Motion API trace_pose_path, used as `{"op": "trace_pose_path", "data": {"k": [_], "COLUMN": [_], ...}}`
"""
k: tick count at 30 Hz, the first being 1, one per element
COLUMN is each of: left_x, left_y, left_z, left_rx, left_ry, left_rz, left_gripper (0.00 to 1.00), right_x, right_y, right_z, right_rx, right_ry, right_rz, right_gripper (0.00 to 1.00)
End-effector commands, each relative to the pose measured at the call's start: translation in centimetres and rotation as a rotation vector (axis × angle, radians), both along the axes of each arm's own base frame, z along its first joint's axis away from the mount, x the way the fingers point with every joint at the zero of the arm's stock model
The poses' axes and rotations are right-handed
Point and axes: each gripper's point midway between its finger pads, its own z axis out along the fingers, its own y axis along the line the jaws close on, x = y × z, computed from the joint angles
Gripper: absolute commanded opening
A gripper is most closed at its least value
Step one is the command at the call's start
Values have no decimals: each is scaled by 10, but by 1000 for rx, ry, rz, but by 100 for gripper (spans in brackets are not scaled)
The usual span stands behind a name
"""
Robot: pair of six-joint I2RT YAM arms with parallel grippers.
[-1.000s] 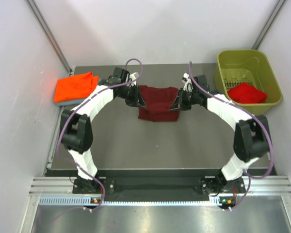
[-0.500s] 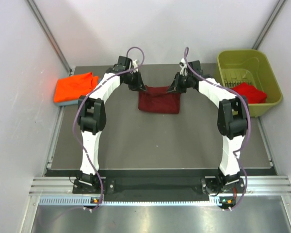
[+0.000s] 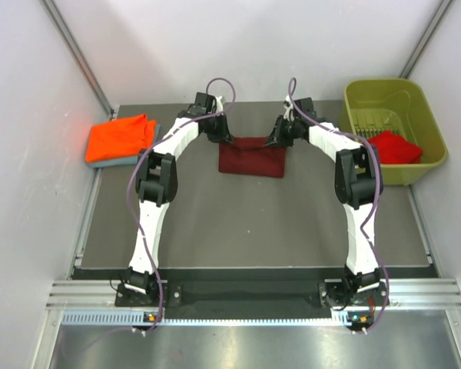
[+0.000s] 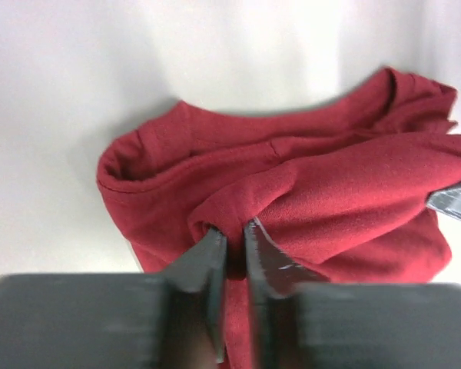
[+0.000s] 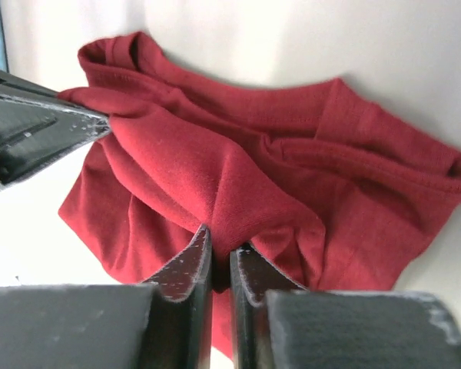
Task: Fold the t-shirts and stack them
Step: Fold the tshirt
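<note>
Maroon t-shirt (image 3: pixel 251 158): folded band, long axis running from one gripper to the other.
Left gripper (image 4: pixel 232 240): jaws narrow, pinching one corner.
Right gripper (image 5: pixel 221 255): jaws narrow, pinching the opposite corner.

Top external: fixed high behind the arm bases (image 3: pixel 136 286), angled down, whole table (image 3: pixel 238 223) covered. Left wrist, right wrist: carried close behind the left gripper (image 4: pixel 230 234) and right gripper (image 5: pixel 219 240). Shared by all: dark maroon t-shirt (image 3: pixel 251 157).

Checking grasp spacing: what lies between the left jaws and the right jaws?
Only the dark maroon cloth t-shirt: its far edge spans from the left jaws to the right jaws, both shut on it, in the top view.
</note>
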Motion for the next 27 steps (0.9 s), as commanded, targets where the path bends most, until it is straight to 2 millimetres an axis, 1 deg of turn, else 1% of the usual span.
{"op": "trace_pose_path", "data": {"k": [1, 2, 3, 4, 5, 6, 7, 8, 9, 10, 11, 12, 13, 14, 15, 16, 17, 18, 19, 20, 22, 23, 24, 25, 27], "left_x": [41, 43, 43, 45, 47, 44, 43, 40, 38, 31, 25, 17, 6, -5, -14, -32, -41, -49, -65, -73, -84, -92, -93, -94, -94], "left_y": [12, 14, 17, 20, 26, 30, 31, 34, 37, 40, 43, 38, 38, 39, 37, 31, 26, 20, 9, -2, -18, -31, -36, -41, -45], "left_z": [42, 51, 57, 68, 86, 105, 103, 120, 126, 121, 129, 127, 113, 114, 110, 98, 110, 114, 113, 121, 120, 115, 112, 98, 86], "left_rx": [40, 46, 57, 63, 81, 82, 90, 86, 89, 96, 89, 61, 54, 36, 16, -28, -67, -108, -174, -198, -214, -220, -222, -224, -244], "left_ry": [-192, -212, -218, -238, -270, -295, -290, -313, -319, -293, -293, -264, -211, -179, -145, -80, -83, -66, -26, -29, -15, 1, 3, 30, 71], "left_rz": [61, 72, 85, 100, 129, 135, 139, 141, 143, 144, 141, 112, 98, 84, 74, 29, 5, -15, -66, -90, -140, -183, -196, -203, -195], "left_gripper": [23, 31, 42, 52, 66, 73, 73, 75, 76, 77, 77, 77, 76, 75, 71, 68, 63, 59, 54, 53, 51, 50, 50, 48, 47], "right_x": [39, 41, 45, 46, 46, 46, 45, 45, 43, 39, 36, 33, 29, 25, 20, 16, 10, 5, 0, -5, -11, -14, -15, -15, -16], "right_y": [-6, -6, -7, -7, -7, -7, -7, -8, -8, -5, -5, -2, 0, 5, 7, 12, 17, 21, 25, 31, 38, 44, 46, 48, 56], "right_z": [44, 47, 56, 65, 72, 86, 94, 101, 106, 117, 121, 121, 125, 125, 122, 123, 120, 114, 111, 107, 90, 85, 80, 71, 65], "right_rx": [11, 10, 12, 10, 14, 26, 34, 42, 55, 76, 90, 111, 131, 141, 146, 157, 162, 169, 178, 183, 187, 187, 185, 182, 181], "right_ry": [-177, -188, -212, -231, -243, -264, -278, -291, -293, -305, -306, -292, -290, -281, -263, -258, -243, -219, -205, -191, -152, -139, -129, -113, -101], "right_rz": [-32, -31, -32, -34, -37, -35, -31, -32, -33, -22, -20, -21, -10, -2, 1, 17, 31, 37, 49, 60, 71, 83, 83, 86, 101], "right_gripper": [20, 29, 40, 54, 57, 59, 60, 60, 60, 60, 60, 59, 59, 59, 58, 57, 57, 56, 55, 54, 53, 52, 52, 51, 50]}}
